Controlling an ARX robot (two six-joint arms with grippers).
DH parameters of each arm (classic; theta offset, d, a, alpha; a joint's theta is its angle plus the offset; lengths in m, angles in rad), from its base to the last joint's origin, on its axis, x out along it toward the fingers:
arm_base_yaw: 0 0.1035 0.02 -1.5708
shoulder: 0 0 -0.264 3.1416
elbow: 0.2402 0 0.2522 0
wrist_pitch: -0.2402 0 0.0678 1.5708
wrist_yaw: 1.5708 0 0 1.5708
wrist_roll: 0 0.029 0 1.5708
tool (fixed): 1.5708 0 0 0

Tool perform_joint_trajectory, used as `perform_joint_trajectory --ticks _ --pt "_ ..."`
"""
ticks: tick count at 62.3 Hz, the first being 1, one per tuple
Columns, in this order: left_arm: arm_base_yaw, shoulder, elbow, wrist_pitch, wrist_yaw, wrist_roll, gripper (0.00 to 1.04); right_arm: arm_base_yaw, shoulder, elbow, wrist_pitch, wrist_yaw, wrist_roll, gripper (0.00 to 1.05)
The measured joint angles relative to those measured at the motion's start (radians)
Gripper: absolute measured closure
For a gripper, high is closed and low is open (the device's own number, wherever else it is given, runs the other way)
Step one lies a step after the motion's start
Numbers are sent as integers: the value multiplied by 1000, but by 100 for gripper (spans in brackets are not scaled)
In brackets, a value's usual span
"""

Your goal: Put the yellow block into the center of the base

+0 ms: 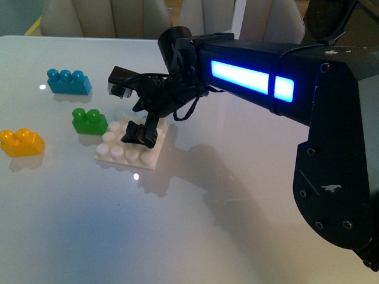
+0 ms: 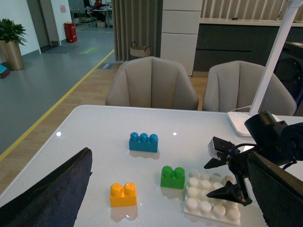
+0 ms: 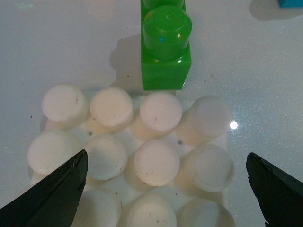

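The yellow block point(image 1: 22, 142) point(image 2: 123, 194) rests alone on the white table, left of the base, and no gripper touches it. The base point(image 1: 133, 156) point(image 2: 208, 208) is a white studded plate. My right gripper point(image 1: 131, 109) point(image 2: 214, 180) point(image 3: 166, 153) hangs open just above it, its fingers spread to either side of the studs point(image 3: 156, 161) and holding nothing. Both dark fingers point(image 2: 57, 189) of my open left gripper show in the left wrist view, well short of the yellow block.
A green two-stud brick point(image 1: 90, 120) point(image 2: 173, 177) point(image 3: 165, 47) sits against the base's far-left edge. A blue three-stud brick point(image 1: 68, 81) point(image 2: 143, 142) lies farther back. A white lamp foot point(image 2: 239, 122) stands at the table's far side, with chairs point(image 2: 151, 85) behind.
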Motion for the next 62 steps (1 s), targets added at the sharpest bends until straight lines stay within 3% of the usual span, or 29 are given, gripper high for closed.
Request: perform_joint_trajectory --ticks 22,45,62 --pt "0 0 0 0 0 0 7 18 -64 -16 87 -71 67 8" --pt "0 0 0 0 0 0 7 -11 -754 -1061 990 -105 591 8" --pt "0 0 0 0 0 0 7 -37 -989 -1577 1221 11 743 8"
